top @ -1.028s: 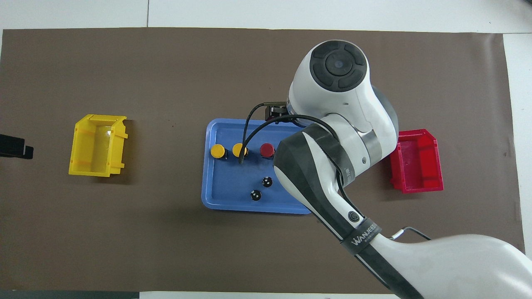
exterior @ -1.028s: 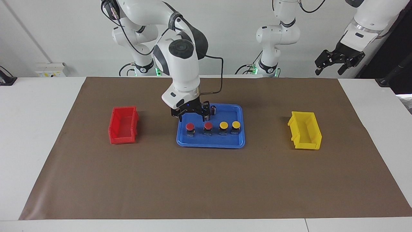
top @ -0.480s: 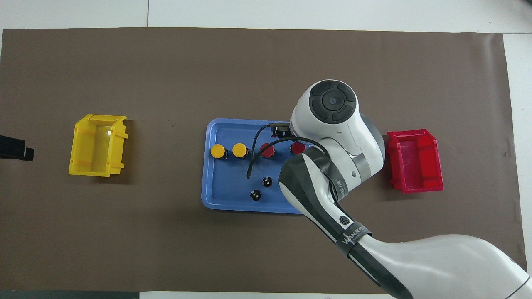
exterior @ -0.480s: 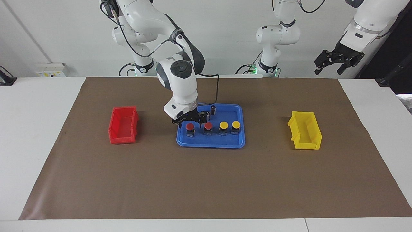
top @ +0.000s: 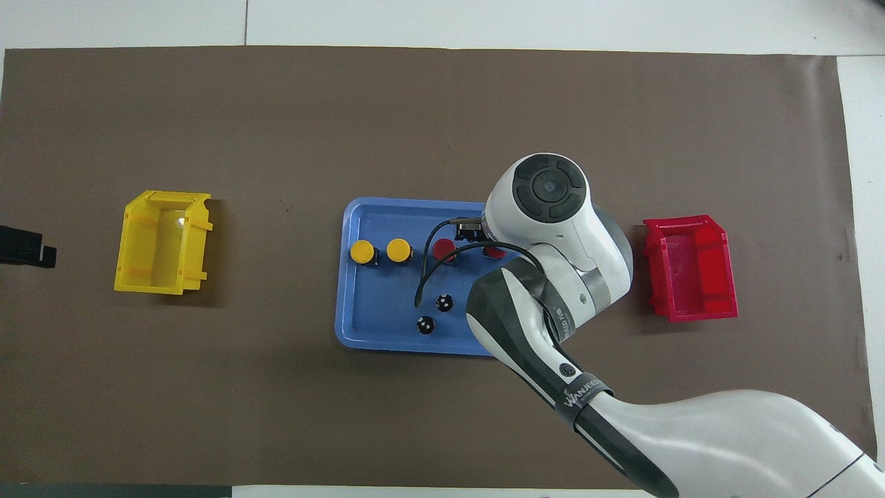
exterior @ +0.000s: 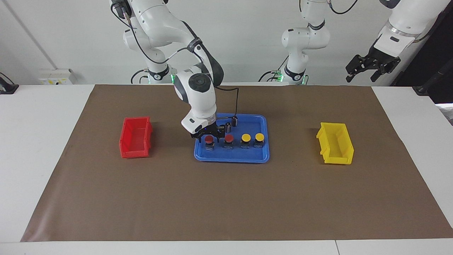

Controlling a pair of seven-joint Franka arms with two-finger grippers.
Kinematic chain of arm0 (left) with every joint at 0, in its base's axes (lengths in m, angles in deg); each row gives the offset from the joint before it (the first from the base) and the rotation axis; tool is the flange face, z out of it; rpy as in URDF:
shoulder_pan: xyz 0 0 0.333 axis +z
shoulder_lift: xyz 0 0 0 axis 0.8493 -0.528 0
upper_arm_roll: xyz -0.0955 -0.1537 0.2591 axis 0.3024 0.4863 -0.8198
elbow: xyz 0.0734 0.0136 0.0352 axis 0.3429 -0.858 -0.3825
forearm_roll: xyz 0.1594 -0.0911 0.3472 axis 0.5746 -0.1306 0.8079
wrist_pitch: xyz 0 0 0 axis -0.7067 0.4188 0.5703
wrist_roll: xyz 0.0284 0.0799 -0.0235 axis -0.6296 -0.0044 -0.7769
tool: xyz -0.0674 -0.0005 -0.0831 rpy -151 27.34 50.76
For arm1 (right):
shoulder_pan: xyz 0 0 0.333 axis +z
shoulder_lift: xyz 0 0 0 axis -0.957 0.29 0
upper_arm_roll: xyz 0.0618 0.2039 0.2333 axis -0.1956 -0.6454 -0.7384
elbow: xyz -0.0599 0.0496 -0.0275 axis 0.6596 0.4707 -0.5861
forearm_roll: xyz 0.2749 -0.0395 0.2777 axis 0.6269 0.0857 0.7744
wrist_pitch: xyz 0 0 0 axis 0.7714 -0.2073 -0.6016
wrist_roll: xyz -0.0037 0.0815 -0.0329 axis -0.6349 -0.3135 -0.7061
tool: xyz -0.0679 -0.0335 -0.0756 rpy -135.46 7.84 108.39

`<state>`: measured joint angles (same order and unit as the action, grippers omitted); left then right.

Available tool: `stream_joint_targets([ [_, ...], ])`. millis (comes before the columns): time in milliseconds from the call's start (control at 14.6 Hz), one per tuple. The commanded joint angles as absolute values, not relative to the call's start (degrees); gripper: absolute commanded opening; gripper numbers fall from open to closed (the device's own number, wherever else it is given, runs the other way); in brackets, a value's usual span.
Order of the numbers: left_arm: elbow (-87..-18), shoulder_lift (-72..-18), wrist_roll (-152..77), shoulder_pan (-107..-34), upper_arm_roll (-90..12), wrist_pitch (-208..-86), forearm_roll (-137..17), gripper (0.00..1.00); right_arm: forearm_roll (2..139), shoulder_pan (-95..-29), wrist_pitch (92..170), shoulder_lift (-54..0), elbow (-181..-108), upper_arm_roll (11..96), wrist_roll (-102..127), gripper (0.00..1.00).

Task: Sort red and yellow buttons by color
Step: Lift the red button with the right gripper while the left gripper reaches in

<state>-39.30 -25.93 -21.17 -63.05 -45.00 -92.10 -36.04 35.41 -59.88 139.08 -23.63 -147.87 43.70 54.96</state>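
On the blue tray (exterior: 231,158), the right gripper (exterior: 209,137) has sunk lower, jaws spread around the end red button (exterior: 209,141)

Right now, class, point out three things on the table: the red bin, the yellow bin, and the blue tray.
red bin (exterior: 135,137): facing view, on its inner floor.
yellow bin (exterior: 336,143): facing view, on its inner floor.
blue tray (exterior: 231,155): facing view, on bare floor between the buttons and the rim farthest from the robots.

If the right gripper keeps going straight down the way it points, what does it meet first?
Most likely the red button at the right arm's end of the row; the right gripper, open, straddles its cap. Below is the blue tray.
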Motion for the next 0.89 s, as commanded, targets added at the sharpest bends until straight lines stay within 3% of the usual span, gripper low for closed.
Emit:
stream_joint_targets([
  [0, -41.3, -24.2, -21.2, -62.5, -44.5, -92.2, -34.9, 1.00, 35.7, -60.7, 140.6, -25.3, -150.4, 43.0, 55.6, 0.71],
  [206, -43.5, -23.4, -21.3, -62.6, -44.5, -95.1, -34.9, 1.00, 35.7, -60.7, 140.4, -25.4, -150.5, 43.0, 55.6, 0.61],
  [480, -46.4, -23.8, -22.3, -63.6, -43.8, -99.7, -35.0, 1.00, 35.9, -60.7, 140.4, -25.3, -150.4, 43.0, 55.5, 0.35],
  [617, -49.8, -23.9, -28.8, -67.9, -43.5, -104.9, -35.1, 1.00, 36.3, -60.7, 138.9, -25.2, -148.8, 43.0, 55.5, 0.19],
  [823, -57.1, -24.2, -44.3, -78.3, -43.5, -116.6, -35.2, 1.00, 36.9, -62.6, 130.1, -26.9, -141.9, 43.0, 54.6, 0.19],
])
